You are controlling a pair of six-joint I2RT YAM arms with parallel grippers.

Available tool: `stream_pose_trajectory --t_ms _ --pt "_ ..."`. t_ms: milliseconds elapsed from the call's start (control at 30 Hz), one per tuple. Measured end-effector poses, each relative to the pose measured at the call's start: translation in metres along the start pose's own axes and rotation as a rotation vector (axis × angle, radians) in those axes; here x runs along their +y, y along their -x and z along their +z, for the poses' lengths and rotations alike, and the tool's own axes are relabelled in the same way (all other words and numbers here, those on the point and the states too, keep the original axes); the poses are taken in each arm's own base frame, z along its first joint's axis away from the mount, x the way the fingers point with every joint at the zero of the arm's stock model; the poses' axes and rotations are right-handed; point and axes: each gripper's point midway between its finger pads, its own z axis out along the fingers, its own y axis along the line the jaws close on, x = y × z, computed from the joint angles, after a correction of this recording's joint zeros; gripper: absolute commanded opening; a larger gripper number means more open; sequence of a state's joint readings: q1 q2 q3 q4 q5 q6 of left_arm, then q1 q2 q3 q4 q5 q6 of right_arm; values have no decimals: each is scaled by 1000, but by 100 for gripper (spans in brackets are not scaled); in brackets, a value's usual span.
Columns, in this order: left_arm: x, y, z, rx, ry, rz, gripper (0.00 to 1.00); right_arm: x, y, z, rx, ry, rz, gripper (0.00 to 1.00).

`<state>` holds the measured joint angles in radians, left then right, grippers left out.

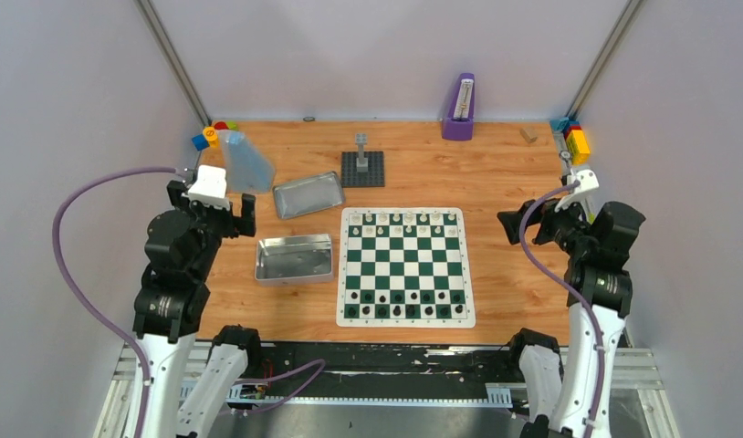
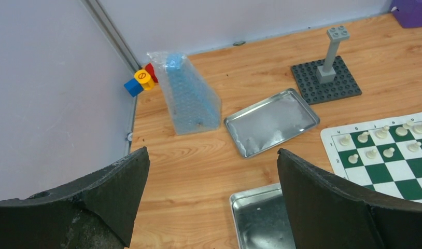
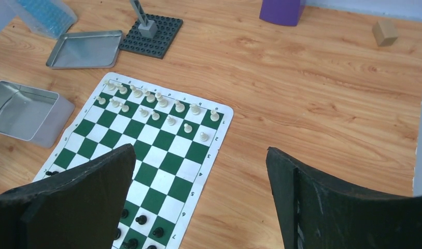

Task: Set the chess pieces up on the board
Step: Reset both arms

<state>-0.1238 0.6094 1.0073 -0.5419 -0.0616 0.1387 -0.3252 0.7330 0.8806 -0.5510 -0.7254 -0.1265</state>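
Here's the wood-grain bench (image 1: 496, 173), smooth with a soft sheen, carrying a rectangular silver metal tin (image 1: 295, 272) and a shallow silver metal tray (image 2: 271, 122), both brushed and dully reflective. The thin green-and-white checked board (image 3: 162, 161) looks matt, the cream-white chess pieces (image 3: 196, 109) on it faintly glossy like plastic. Behind, a clear bubble-wrap plastic pouch (image 2: 191, 98) glints over something blue, and the dark grey studded plastic baseplate (image 2: 343, 83) looks dull.

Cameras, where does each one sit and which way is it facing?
Top external: above and behind, looking down at the table; left arm and right arm show.
Left wrist: on the left arm, facing the far-left bag; own open fingers show.
Right wrist: on the right arm, facing the board; own open fingers show.
Shared: both wrist views see the baseplate.
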Motion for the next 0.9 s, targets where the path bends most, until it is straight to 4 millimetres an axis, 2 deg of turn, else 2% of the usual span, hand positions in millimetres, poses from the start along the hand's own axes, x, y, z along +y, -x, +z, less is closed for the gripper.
stream_pose_trajectory --t_ms 100,367,700,900 --pt "-1 -4 -9 -20 3 -8 100 13 0 -11 -46 16 -38 100" --pt "-12 -45 -11 10 -40 -13 100 24 6 -27 -122 -7 -104 100" --pt "-22 -72 -3 34 -71 -11 100 18 4 -22 -112 -21 -94 100" --pt "-24 -70 -3 22 -81 -10 100 16 2 -20 -98 -20 -83 100"
